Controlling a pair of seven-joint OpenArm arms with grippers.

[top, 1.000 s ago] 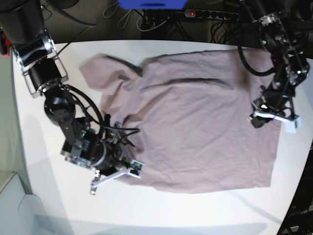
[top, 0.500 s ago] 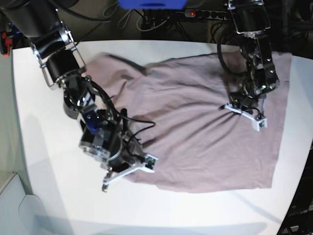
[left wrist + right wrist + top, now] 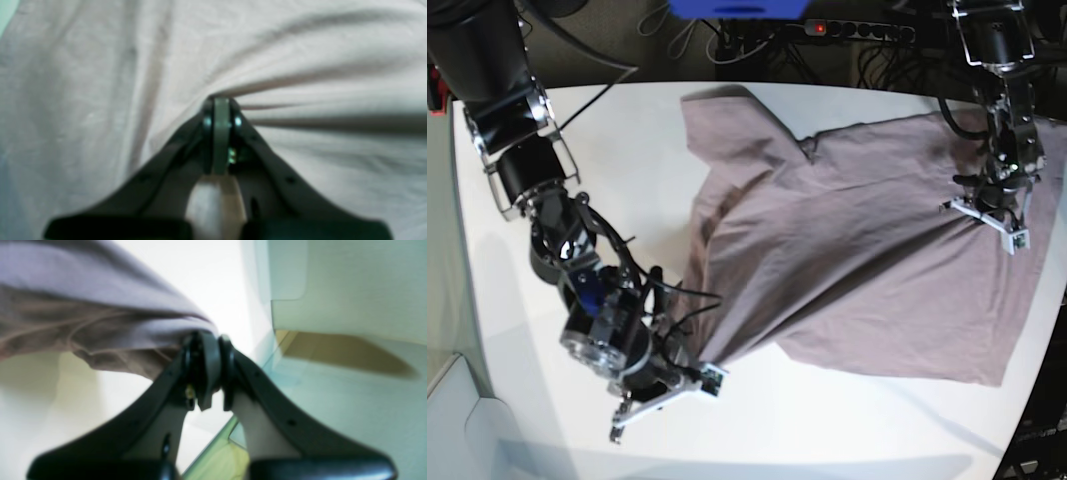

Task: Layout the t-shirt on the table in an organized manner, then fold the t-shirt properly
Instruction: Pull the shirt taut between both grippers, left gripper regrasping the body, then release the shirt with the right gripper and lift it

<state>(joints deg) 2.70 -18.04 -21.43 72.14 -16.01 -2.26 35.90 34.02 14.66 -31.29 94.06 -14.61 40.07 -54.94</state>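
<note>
The dusty-pink t-shirt (image 3: 857,250) lies spread over the right half of the white table (image 3: 627,150), pulled into long creases between my two grippers. My left gripper (image 3: 983,213) is on the shirt's right part. In the left wrist view the left gripper (image 3: 218,103) is shut on a pinch of the t-shirt (image 3: 300,50), with folds fanning out from the tips. My right gripper (image 3: 704,372) holds the shirt's front left corner. In the right wrist view the right gripper (image 3: 208,340) is shut on the t-shirt (image 3: 83,290) edge, lifted off the table (image 3: 200,280).
A power strip (image 3: 857,30) and cables lie beyond the table's far edge, next to a blue object (image 3: 737,8). A pale box (image 3: 452,420) stands off the front left corner. The shirt's right side reaches the table's right edge.
The left gripper has closed on the cloth and moved right with it. The right gripper has dragged its corner toward the front. The shirt has shifted right and stretched.
</note>
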